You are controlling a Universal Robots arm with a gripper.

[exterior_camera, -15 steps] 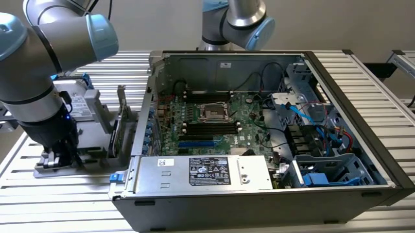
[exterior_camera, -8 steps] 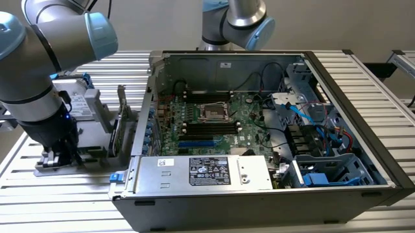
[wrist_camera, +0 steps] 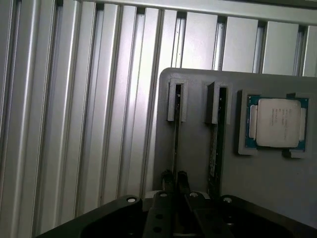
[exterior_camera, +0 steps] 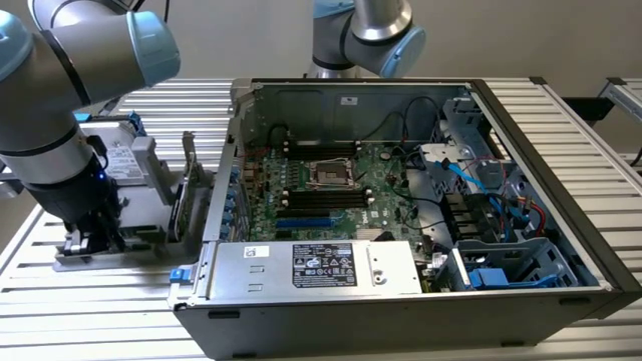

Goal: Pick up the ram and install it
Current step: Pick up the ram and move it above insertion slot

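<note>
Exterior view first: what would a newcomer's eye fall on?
The open computer case with its green motherboard dominates the middle. At the exterior view's left, the gripper hangs low over a grey holder, where the wrist view shows a silver processor and the ram standing on edge.

Ribbed satin aluminium table (wrist_camera: 74, 99), matt grey plastic holder (wrist_camera: 277, 188), processor (wrist_camera: 277, 121) with smooth silver metal lid, matt black gripper (wrist_camera: 175, 181)

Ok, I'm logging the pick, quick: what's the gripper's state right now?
Gripper: right at the ram standing on edge in the gray holder; shut.
</note>
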